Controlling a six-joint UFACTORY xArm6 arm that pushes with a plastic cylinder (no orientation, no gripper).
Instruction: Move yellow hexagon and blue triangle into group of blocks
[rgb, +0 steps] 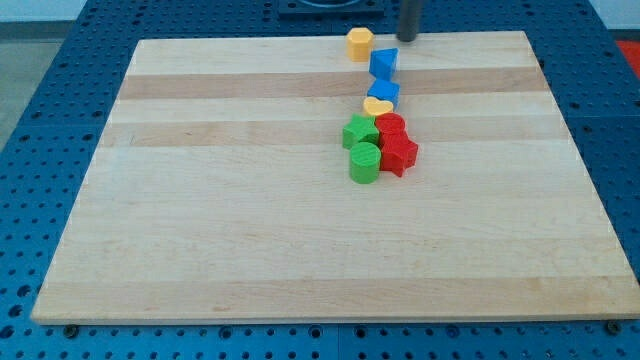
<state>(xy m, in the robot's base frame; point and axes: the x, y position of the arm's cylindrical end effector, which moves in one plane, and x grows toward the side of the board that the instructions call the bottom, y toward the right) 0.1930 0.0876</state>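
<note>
The yellow hexagon (359, 43) lies near the view's top edge of the wooden board (200, 200). The blue triangle (383, 64) lies just below and right of it. My tip (409, 38) stands at the top edge, right of the yellow hexagon and above the blue triangle, touching neither. Below them sits the group: a blue block (383, 92), a yellow heart (377, 105), a green star (360, 131), a green cylinder (364, 162), a red block (391, 125) and a red star-like block (399, 153), packed together.
The board rests on a blue perforated table (60, 60). The board's top edge runs just above the yellow hexagon.
</note>
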